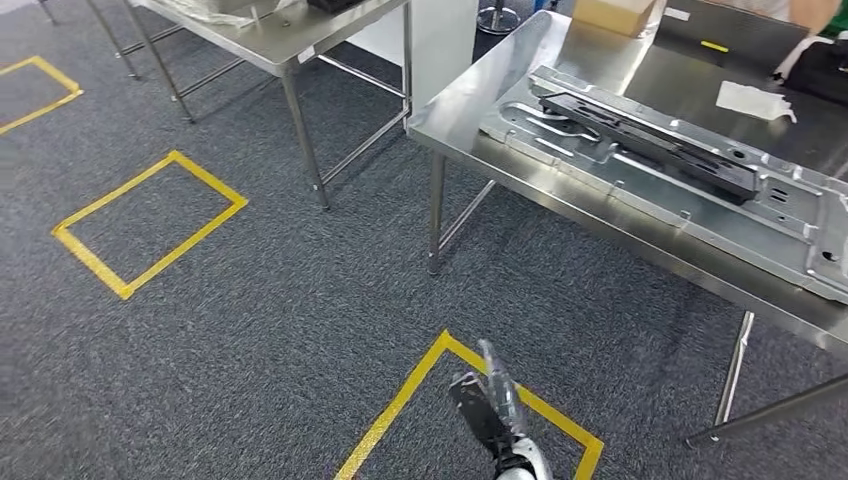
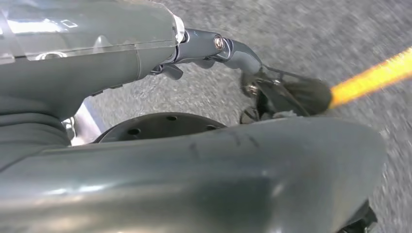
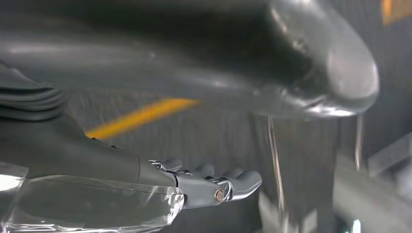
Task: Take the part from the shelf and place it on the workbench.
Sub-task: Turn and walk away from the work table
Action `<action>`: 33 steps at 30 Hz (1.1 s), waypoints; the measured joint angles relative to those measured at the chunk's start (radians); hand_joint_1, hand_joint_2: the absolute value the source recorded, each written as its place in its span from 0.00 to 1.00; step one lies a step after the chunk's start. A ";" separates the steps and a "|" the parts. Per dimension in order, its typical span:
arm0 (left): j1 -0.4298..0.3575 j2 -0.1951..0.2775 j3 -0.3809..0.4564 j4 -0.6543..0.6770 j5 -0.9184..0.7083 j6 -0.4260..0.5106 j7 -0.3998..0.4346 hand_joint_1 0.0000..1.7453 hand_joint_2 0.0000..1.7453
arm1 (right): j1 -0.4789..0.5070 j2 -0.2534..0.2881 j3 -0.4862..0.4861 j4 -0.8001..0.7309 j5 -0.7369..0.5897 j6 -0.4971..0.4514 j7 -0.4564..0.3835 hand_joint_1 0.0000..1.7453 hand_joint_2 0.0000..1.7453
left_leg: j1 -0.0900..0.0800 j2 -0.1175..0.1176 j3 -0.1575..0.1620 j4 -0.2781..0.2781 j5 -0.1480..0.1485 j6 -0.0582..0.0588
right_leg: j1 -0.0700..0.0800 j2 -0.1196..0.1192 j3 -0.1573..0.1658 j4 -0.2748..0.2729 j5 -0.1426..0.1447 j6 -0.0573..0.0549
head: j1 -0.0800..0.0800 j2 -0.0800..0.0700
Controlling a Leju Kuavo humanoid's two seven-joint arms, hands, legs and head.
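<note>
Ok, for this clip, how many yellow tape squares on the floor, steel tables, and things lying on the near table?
Yellow tape squares: 3
Steel tables: 2
Things on the near table: 4, a metal panel, black rail, cardboard box, white paper
Total: 9

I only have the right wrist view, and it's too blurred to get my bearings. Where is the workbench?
Observer: The head view shows the steel workbench ahead and to the right.
Operator: Anything on it?
Observer: A pressed metal panel, with a long black part lying on top of it.
Operator: Is the left hand carrying something?
Observer: No. The left hand holds nothing and hangs over grey carpet, with a yellow tape line just past its fingertips.
</note>
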 joint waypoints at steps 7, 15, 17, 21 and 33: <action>-0.001 0.006 0.007 0.000 0.000 0.001 0.003 0.00 0.00 | -0.073 0.021 0.051 0.189 -0.020 0.003 -0.015 0.00 0.00 | 0.008 0.051 0.178 -0.274 -0.009 0.014 | -0.014 -0.066 -0.079 0.066 0.031 0.053 | 0.001 0.000; 0.000 0.021 0.033 0.000 0.013 0.049 0.004 0.00 0.00 | -0.085 0.042 0.145 0.375 0.055 0.047 0.146 0.00 0.00 | -0.022 -0.023 0.065 -0.277 0.082 0.066 | 0.003 0.062 -0.115 0.344 -0.177 0.029 | 0.001 0.000; 0.000 0.023 0.043 0.000 0.018 0.090 -0.007 0.00 0.00 | -0.090 0.031 0.186 0.436 0.115 0.020 0.305 0.00 0.00 | -0.029 -0.047 0.048 -0.277 0.101 0.068 | 0.021 0.084 -0.027 0.247 -0.118 0.003 | 0.001 0.000; -0.007 0.026 0.069 -0.001 0.040 0.168 -0.011 0.00 0.00 | -0.078 -0.035 0.213 0.540 0.114 0.080 0.591 0.00 0.00 | -0.037 -0.092 0.034 -0.280 0.137 0.060 | 0.038 0.125 0.116 0.021 -0.126 -0.033 | 0.001 0.000; -0.025 0.026 0.128 -0.006 0.020 0.519 0.090 0.00 0.00 | -0.027 -0.136 0.166 0.639 0.033 0.168 0.658 0.00 0.00 | 0.003 0.044 0.080 -0.155 0.035 -0.011 | 0.004 -0.026 0.054 0.017 -0.075 -0.005 | 0.001 0.000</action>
